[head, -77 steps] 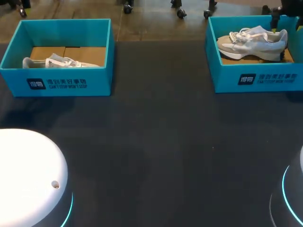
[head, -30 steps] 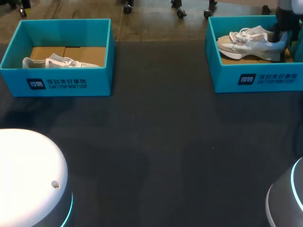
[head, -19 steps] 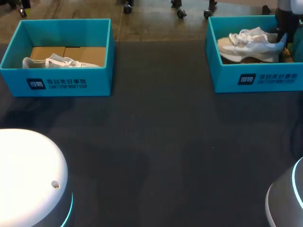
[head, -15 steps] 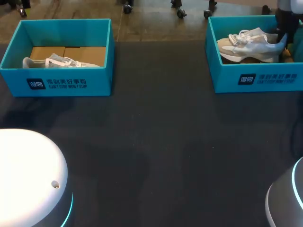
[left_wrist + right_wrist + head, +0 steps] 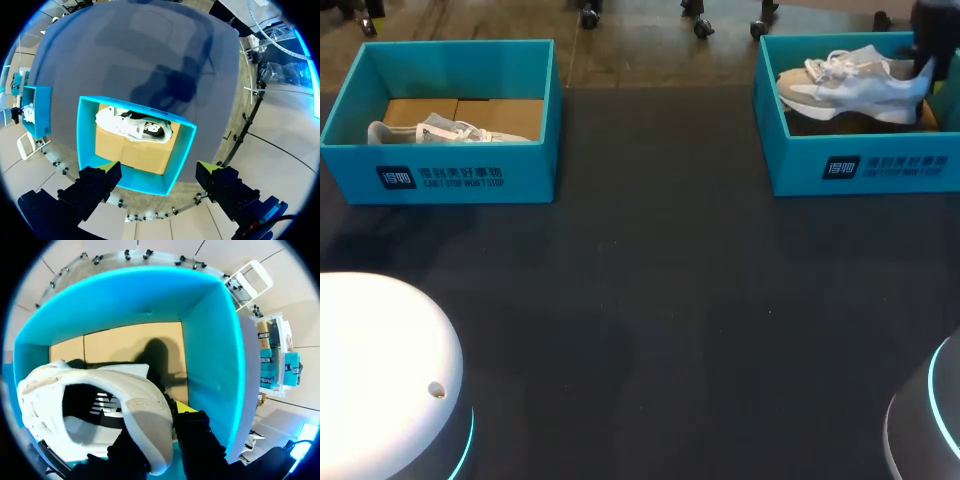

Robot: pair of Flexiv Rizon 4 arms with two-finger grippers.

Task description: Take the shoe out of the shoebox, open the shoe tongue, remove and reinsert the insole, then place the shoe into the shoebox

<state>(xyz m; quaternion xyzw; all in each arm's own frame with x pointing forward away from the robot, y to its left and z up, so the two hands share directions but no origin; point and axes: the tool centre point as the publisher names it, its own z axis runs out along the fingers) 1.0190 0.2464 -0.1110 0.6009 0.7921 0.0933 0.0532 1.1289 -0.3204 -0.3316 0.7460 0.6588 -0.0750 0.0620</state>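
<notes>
One shoe (image 5: 100, 405), heel clamped in right tool (image 5: 161, 440)

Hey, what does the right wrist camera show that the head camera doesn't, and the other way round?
Only the right wrist view shows the dark inside of the held shoe and how the right gripper clamps its heel collar from both sides. Only the head view shows the left shoebox with the second shoe lying in it, the dark table between the boxes, and the held shoe's side and laces. Both show the right shoebox, the held shoe and the right gripper at its heel.
</notes>
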